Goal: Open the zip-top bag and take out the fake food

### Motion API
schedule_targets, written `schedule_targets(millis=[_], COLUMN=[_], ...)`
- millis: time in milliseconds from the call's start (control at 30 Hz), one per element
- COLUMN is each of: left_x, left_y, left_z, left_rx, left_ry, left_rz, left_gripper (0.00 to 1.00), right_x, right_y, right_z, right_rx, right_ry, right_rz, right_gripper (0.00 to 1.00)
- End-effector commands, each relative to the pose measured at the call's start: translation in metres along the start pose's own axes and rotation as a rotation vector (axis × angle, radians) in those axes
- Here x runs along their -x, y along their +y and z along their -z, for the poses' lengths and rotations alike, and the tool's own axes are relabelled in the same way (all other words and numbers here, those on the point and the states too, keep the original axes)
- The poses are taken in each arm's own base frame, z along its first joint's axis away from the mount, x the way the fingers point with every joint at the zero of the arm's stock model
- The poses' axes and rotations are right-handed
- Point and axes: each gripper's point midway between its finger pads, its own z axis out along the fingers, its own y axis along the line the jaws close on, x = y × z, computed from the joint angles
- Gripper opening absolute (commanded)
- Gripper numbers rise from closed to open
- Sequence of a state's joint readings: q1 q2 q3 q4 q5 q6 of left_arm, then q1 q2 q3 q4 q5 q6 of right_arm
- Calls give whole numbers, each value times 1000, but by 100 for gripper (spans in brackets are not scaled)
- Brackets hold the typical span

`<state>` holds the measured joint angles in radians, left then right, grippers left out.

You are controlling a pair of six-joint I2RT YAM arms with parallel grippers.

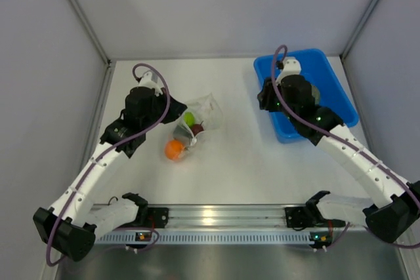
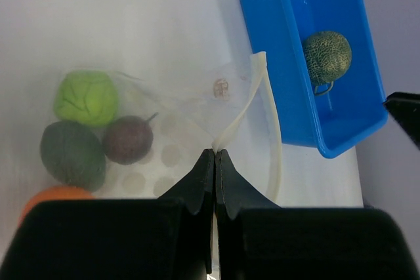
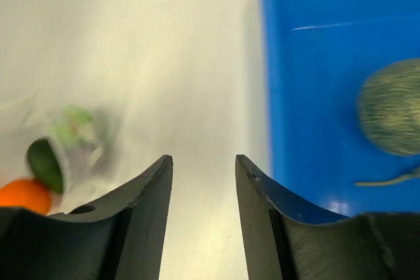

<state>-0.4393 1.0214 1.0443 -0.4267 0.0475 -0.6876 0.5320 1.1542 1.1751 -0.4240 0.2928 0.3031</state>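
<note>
The zip-top bag (image 1: 205, 111) lies mid-table, clear with white dots (image 2: 172, 155). My left gripper (image 1: 172, 113) is shut on its white zip edge (image 2: 215, 151). Seen through the bag are a light green apple (image 2: 86, 98), a dark green ball (image 2: 72, 154) and a small dark piece (image 2: 127, 139). An orange (image 1: 174, 150) sits at the bag's near end; I cannot tell if it is inside. The netted melon (image 2: 326, 56) lies in the blue bin (image 1: 331, 77). My right gripper (image 3: 203, 159) is open and empty above the table beside the bin's left wall (image 1: 264, 96).
The blue bin (image 3: 315, 63) stands at the back right, close to the right wall. Grey walls enclose the table on the left, back and right. A metal rail (image 1: 216, 218) with the arm bases runs along the near edge.
</note>
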Motion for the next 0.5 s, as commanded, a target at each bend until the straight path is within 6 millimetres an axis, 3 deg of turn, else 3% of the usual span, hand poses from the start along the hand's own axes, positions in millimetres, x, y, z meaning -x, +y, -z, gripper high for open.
schedule_targets(millis=[0, 100, 200, 467], left_x=[11, 5, 0, 1], left_y=[-17, -22, -23, -27], left_z=[-2, -1, 0, 8], left_rx=[-82, -128, -156, -205], left_ry=[-53, -45, -51, -98], left_rz=[45, 76, 118, 171], left_gripper=[0, 0, 0, 0], right_x=[-7, -17, -21, -37], right_y=[65, 108, 138, 196], right_z=[16, 36, 45, 34], right_rx=[215, 323, 390, 473], right_ry=[10, 37, 33, 80], right_rz=[-89, -71, -85, -155], right_gripper=[42, 39, 38, 32])
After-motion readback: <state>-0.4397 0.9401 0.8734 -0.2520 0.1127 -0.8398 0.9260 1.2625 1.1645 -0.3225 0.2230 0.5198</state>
